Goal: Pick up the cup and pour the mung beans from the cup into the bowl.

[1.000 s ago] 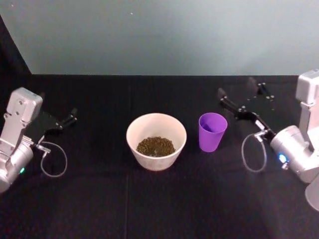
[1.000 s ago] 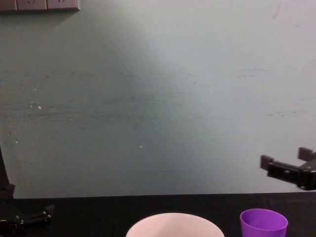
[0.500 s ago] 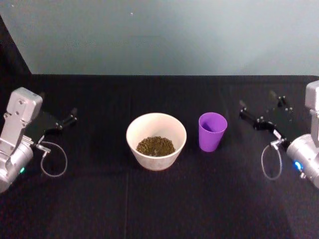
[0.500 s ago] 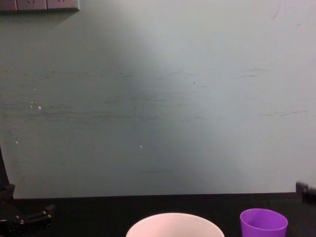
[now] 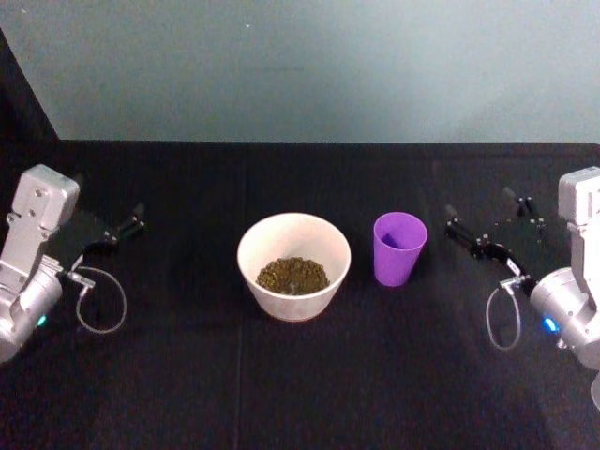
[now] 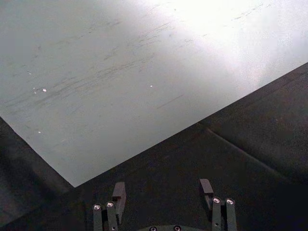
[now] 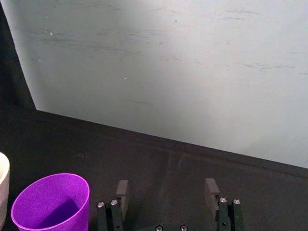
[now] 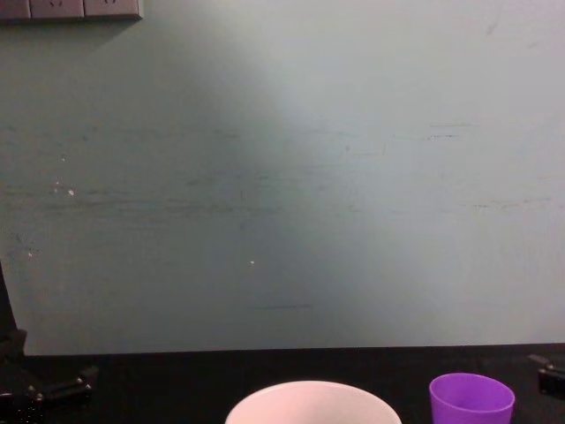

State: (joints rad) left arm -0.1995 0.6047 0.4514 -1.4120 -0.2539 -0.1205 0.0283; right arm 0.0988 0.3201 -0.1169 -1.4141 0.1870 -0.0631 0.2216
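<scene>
Head view: beans (image 5: 293,275) already sit in the bowl (image 5: 293,265); right gripper (image 5: 490,225), jaws apart, could topple the light cup (image 5: 400,247).

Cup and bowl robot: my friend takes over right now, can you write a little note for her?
Left gripper: open, parked at the table's left, holding nothing.
Right gripper: open, holding nothing, just right of the cup, not touching it.
The cup stands upright on the black table, right of the bowl, apart from it.
Done: the beans lie in the bowl, and the cup looks empty.
Left: nothing obvious; park the right arm.
</scene>
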